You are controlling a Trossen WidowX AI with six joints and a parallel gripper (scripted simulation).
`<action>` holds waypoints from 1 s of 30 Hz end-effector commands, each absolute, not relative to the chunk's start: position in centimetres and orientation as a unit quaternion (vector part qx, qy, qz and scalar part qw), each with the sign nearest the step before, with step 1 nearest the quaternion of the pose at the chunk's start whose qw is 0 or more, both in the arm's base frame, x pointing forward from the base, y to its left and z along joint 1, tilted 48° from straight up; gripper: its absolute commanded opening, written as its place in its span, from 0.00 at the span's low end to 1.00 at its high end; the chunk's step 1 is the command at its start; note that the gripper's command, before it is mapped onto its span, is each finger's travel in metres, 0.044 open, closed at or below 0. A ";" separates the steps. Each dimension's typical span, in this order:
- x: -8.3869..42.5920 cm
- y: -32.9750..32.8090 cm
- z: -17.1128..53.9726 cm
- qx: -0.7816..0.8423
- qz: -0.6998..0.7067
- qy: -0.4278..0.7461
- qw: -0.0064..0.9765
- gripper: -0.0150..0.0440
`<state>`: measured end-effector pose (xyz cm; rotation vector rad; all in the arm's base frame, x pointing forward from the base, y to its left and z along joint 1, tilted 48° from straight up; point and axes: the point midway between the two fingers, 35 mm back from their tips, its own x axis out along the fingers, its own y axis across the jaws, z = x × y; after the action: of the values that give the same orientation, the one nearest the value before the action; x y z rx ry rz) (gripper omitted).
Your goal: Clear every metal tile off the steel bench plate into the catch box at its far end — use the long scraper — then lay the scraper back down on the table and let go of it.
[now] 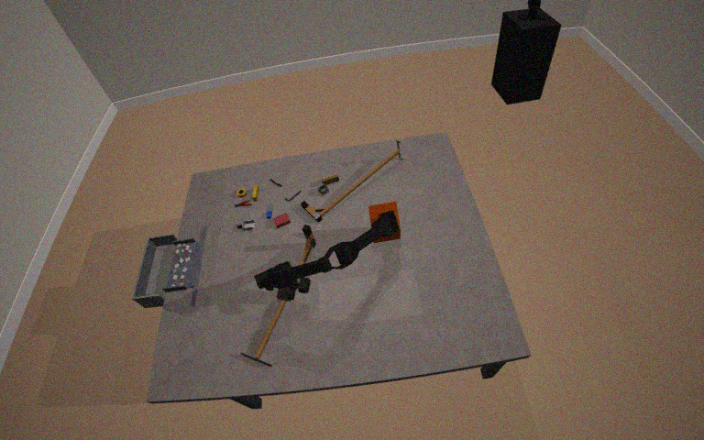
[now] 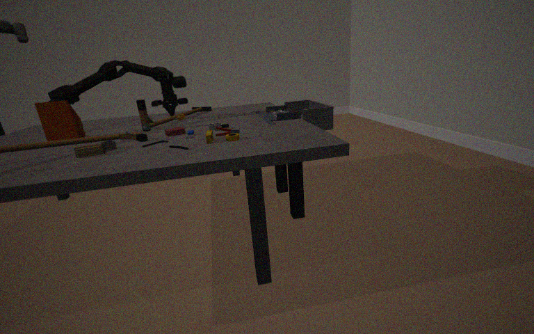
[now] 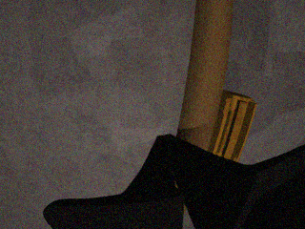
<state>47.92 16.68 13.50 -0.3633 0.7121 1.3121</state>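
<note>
My gripper (image 1: 286, 296) (image 2: 171, 113) (image 3: 164, 141) is shut on the wooden handle of the long scraper (image 1: 272, 327) (image 2: 190, 112) (image 3: 207, 72). The scraper's wide dark blade points to the near left of the table in the top view, and its short dark-tipped end piece stands up on the other side. Whether the blade touches the table is unclear. Several small pale metal tiles (image 1: 181, 260) lie spread on the steel bench plate (image 1: 192, 277) at the left. The grey catch box (image 1: 148, 301) (image 2: 317, 117) adjoins the plate's far end; I see no tiles in it.
A second long wooden tool (image 1: 360, 181) (image 2: 90, 138) lies behind the arm. A red block (image 1: 281, 220) (image 2: 174, 131), yellow tape (image 1: 241, 192) (image 2: 232, 136) and several small tools lie at the back left. A yellow-black block (image 3: 234, 126) lies beside the handle. An orange block (image 1: 382, 207) (image 2: 58, 120) stands by the arm base.
</note>
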 end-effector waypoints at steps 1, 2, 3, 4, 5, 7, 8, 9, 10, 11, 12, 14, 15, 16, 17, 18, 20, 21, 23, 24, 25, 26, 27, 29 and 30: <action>48.3 16.7 12.6 -0.164 0.595 0.326 0.716 0.25; 48.4 16.6 12.6 -0.164 0.595 0.326 0.716 0.25; 48.4 16.6 12.6 -0.164 0.595 0.326 0.716 0.25; 48.5 16.6 12.5 -0.164 0.595 0.326 0.716 0.25; 48.6 16.5 12.5 -0.164 0.595 0.326 0.716 0.25; 48.8 16.5 12.4 -0.164 0.595 0.326 0.716 0.25; 48.8 16.4 12.4 -0.164 0.595 0.326 0.716 0.25; 48.9 16.4 12.4 -0.164 0.595 0.326 0.716 0.25; 49.0 16.3 12.3 -0.164 0.595 0.326 0.716 0.25; 49.1 16.3 12.3 -0.164 0.595 0.326 0.716 0.25; 49.1 16.3 12.3 -0.164 0.595 0.326 0.716 0.25; 48.9 16.1 13.4 -0.165 0.593 0.320 0.720 0.25; 48.9 15.9 13.6 -0.166 0.594 0.319 0.720 0.25; 48.9 15.6 13.8 -0.168 0.594 0.318 0.720 0.25; 48.9 15.3 14.1 -0.169 0.594 0.317 0.720 0.25; 48.9 15.0 14.3 -0.171 0.594 0.315 0.720 0.25; 48.9 14.4 14.8 -0.173 0.595 0.313 0.720 0.25; 48.9 14.1 15.1 -0.175 0.595 0.312 0.720 0.25; 48.9 13.6 15.6 -0.177 0.595 0.309 0.720 0.25; 48.8 13.3 15.8 -0.179 0.595 0.308 0.720 0.25; 48.8 13.0 16.1 -0.180 0.596 0.307 0.720 0.25; 48.8 12.7 16.3 -0.181 0.596 0.306 0.720 0.25; 48.7 12.4 16.6 -0.183 0.596 0.305 0.720 0.25; 48.6 11.9 17.1 -0.185 0.596 0.302 0.720 0.25; 48.6 11.8 17.2 -0.186 0.596 0.302 0.720 0.25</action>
<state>48.71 12.09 16.89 -0.4071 0.6726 1.3101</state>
